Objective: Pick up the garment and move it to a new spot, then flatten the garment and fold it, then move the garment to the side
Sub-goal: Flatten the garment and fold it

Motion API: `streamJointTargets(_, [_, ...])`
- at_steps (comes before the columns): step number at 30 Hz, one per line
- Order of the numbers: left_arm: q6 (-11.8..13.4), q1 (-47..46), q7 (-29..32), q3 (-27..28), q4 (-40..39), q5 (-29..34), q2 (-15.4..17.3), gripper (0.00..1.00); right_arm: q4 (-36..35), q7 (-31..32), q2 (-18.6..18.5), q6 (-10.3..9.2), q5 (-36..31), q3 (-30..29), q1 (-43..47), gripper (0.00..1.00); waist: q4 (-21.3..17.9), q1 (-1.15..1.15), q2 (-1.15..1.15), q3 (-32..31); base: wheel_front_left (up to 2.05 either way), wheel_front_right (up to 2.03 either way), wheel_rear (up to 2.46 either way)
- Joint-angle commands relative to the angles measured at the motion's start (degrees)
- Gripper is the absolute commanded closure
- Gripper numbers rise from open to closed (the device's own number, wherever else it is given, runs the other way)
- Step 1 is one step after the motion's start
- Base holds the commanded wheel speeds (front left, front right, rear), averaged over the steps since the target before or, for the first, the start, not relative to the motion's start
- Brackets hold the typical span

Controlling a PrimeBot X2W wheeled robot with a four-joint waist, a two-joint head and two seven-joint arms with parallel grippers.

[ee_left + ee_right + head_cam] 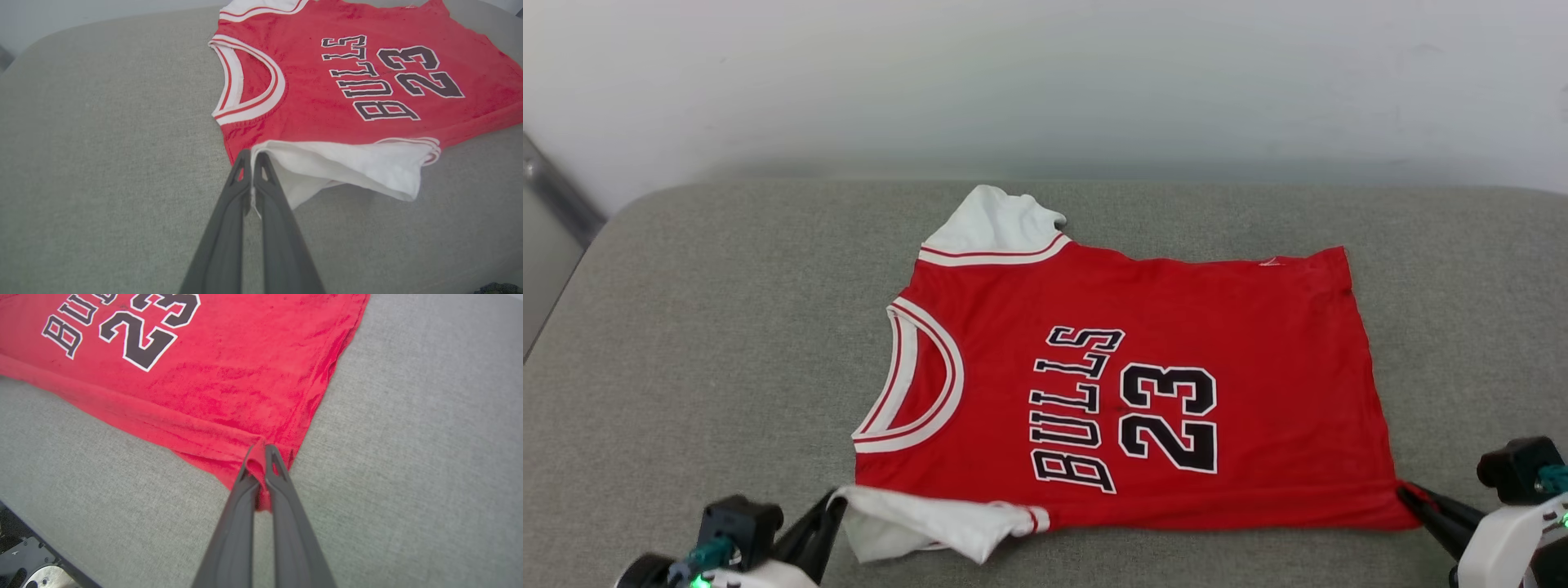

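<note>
The garment (1143,376) is a red jersey with white sleeve panels, black BULLS lettering and the number 23. It lies spread flat on the grey cushion, neck hole toward the left. My left gripper (832,500) is shut on the near white sleeve corner; the left wrist view shows my left gripper (251,157) pinching the garment (351,81) at that sleeve. My right gripper (1405,492) is shut on the near bottom hem corner. In the right wrist view my right gripper (259,451) has red cloth of the garment (229,375) bunched between its fingers.
The grey cushion (686,343) reaches well beyond the garment on the left, right and front. A pale wall (1045,82) rises behind it. A dark gap runs past the cushion's left edge (556,204).
</note>
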Motion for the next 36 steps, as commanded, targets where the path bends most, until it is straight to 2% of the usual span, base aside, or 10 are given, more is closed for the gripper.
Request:
streamJointTargets(1, [-0.7, -2.2, 0.7, 0.0, -0.1, 0.7, 0.4, 1.00, -1.0, 0.6, 0.5, -0.04, -0.7, -1.1, -0.9, 1.00, -0.3, -0.01, 0.00, 0.9, 0.00, 0.00, 0.00])
streamJointTargets(6, [-4.0, -12.2, 3.9, 0.2, 2.4, 3.4, 0.2, 1.00, -4.8, 4.6, 1.7, -0.04, -3.1, -5.1, -2.9, 1.00, -1.2, -0.01, 0.00, 4.2, 0.00, 0.00, 0.00])
streamJointTargets(13, [-8.3, -23.2, 6.4, -0.1, 8.8, 5.8, -1.2, 1.00, -6.0, 8.9, 3.6, -0.04, -4.8, -6.2, -8.1, 1.00, -3.1, -0.01, 0.00, 9.6, 0.00, 0.00, 0.00])
streamJointTargets(23, [-13.1, -30.6, 6.1, -1.3, 22.9, 6.2, -5.0, 1.00, -0.1, 8.5, 6.1, -0.04, -5.8, -4.0, -15.7, 1.00, -4.6, -0.01, 0.00, 16.0, 0.00, 0.00, 0.00])
streamJointTargets(32, [-19.5, -32.9, 4.3, -4.2, 37.7, 5.6, -10.6, 1.00, 8.5, 7.4, 8.0, -0.04, -4.0, 1.1, -20.0, 1.00, -4.4, -0.01, 0.00, 16.9, 0.00, 0.00, 0.00])
streamJointTargets(33, [-21.0, -33.9, 3.0, -4.5, 41.2, 5.4, -12.3, 0.00, 9.5, 6.3, 8.1, -0.03, -2.9, 2.5, -20.6, 0.59, -3.9, -0.01, 0.00, 15.6, 0.00, 0.00, 0.00])
streamJointTargets(34, [-21.3, -34.3, 2.7, -4.6, 42.0, 5.3, -12.5, 0.00, 9.5, 5.8, 7.8, -0.03, -2.8, 2.9, -20.7, 0.00, -3.7, -0.01, 0.00, 15.0, 0.00, 0.00, 0.00])
streamJointTargets(36, [-22.0, -35.5, 1.6, -4.5, 42.7, 5.9, -12.4, 0.00, 8.9, 4.5, 7.2, -0.03, -2.2, 3.2, -20.6, 0.00, -3.3, -0.01, 0.00, 13.6, 0.00, 0.00, 0.00])
